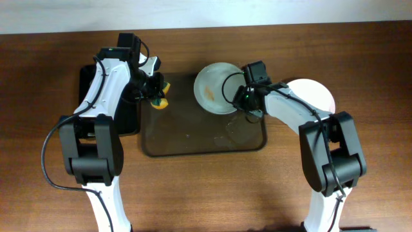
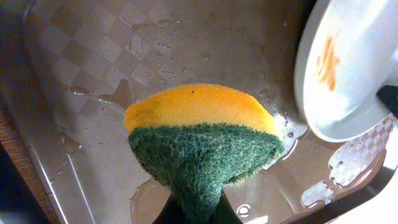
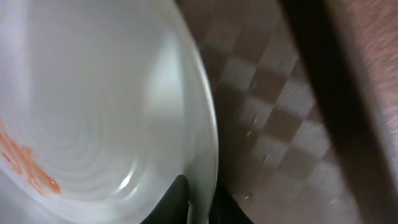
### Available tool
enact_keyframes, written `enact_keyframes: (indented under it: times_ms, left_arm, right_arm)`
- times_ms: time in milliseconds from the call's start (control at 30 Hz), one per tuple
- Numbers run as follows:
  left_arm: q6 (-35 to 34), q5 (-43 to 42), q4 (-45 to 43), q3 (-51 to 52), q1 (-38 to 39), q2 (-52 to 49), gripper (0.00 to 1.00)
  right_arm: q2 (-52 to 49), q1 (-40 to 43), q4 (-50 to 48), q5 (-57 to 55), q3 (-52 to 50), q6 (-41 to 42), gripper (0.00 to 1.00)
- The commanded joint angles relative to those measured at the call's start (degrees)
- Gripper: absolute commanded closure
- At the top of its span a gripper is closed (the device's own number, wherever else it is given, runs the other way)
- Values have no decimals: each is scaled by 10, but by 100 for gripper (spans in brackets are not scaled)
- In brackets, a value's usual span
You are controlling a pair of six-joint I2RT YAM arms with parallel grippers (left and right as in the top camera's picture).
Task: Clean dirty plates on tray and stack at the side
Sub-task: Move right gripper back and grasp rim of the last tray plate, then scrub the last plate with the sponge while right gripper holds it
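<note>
Plate (image 1: 215, 90) above tray (image 1: 187, 138), sponge (image 1: 159, 101) near

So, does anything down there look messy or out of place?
Yes: the plate pinched at its rim by the right hand is tilted over the tray and carries an orange smear. Water puddles lie on the tray floor. Nothing looks broken.

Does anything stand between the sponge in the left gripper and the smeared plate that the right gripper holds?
Nothing visible does. Between the sponge and the plate there is only the bare, wet floor of the tray. The right gripper clamps the plate's rim on the side away from the sponge.
</note>
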State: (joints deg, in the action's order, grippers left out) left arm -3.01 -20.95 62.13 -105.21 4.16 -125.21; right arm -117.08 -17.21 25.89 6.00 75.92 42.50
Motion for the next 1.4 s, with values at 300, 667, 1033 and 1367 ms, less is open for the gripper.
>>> enact_keyframes:
  times_ms: [300,667,1033,1367]
  left_arm:
    - [-4,-2,-2,2,2,-6,99]
    - [-4,-2,-1,2,4,-6,100]
    - [-3,-2,-1,2,4,-6,99]
    - [-4,-1,-10,2,14,-6,99]
  right_arm:
    - [3,-82,162,67,108,-151,47]
    - [-81,-26,139,129,174,-418,45]
    - [-107,-68,123,102,174,-207,96]
    - [-107,-100,159,16,173,25,96]
